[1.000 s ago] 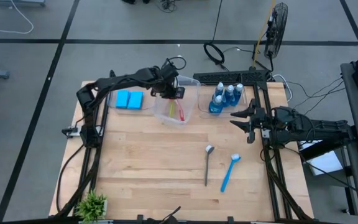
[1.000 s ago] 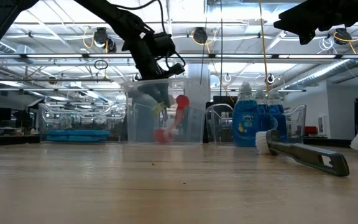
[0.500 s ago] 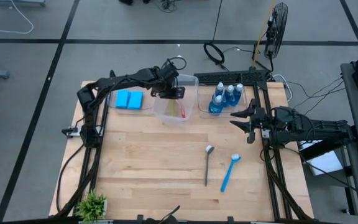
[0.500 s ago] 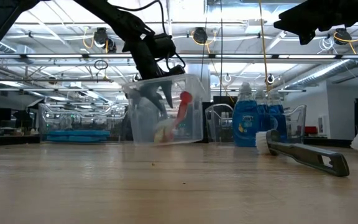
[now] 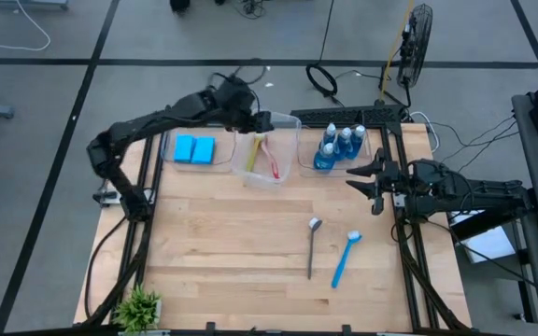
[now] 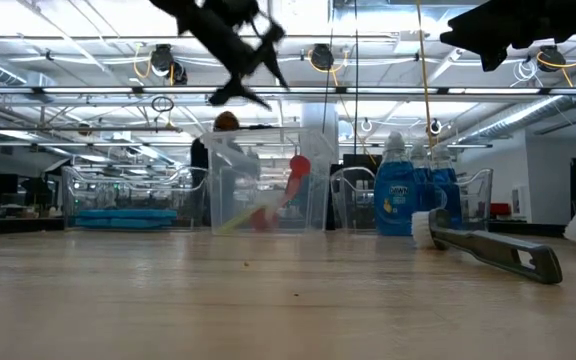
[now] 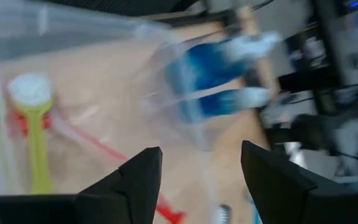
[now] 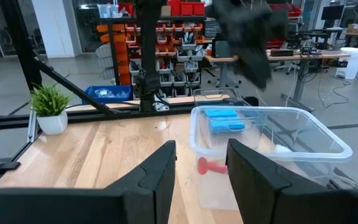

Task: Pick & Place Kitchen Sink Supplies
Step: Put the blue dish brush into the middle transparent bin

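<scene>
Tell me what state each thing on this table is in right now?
Left gripper: open, empty, above middle bin.
Right gripper: open, empty, waiting by the bottles.
Red brush, yellow brush: lying in middle bin.
Blue bottles: upright, binned.
Sponges: flat, binned.
Blue brush, grey brush: lying loose on table.

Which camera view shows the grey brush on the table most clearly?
The high view: the grey brush lies whole on the bare wood, left of the blue brush. The low view shows it only side-on. Neither wrist view clearly shows it.
</scene>
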`<state>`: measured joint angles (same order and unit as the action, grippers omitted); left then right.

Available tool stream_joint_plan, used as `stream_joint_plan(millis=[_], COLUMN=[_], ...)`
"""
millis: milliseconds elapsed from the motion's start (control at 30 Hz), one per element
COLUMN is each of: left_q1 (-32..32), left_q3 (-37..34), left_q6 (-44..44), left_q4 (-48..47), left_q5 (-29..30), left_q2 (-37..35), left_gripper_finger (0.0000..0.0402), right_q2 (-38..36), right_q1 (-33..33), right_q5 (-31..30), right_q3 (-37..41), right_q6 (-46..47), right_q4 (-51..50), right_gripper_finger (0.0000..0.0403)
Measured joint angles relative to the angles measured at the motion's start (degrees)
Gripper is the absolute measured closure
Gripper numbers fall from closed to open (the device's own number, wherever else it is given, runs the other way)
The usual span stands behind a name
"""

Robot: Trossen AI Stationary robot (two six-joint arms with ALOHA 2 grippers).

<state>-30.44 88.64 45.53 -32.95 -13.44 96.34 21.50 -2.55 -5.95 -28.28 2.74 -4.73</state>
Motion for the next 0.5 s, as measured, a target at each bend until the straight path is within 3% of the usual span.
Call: stream_joint_plan(millis=[233, 500], left_q1=[5.9, 19.0], left_q3=[0.0, 0.0], left_q6=[-1.7, -6.0], left_q4=[0.2, -0.6], left_q5=[3.5, 9.3], left_q2=[-11.2, -17.4], left_gripper_finger=[0.0179, 0.0179], right_q2=[0.0, 0.0], right_q1=[0.0, 0.0], right_q5=[0.0, 0.0], right_q3=[0.0, 0.0], right_q6=[8.5, 10.4], right_q4=[0.1, 0.2], right_gripper_finger=[0.0273, 0.0273])
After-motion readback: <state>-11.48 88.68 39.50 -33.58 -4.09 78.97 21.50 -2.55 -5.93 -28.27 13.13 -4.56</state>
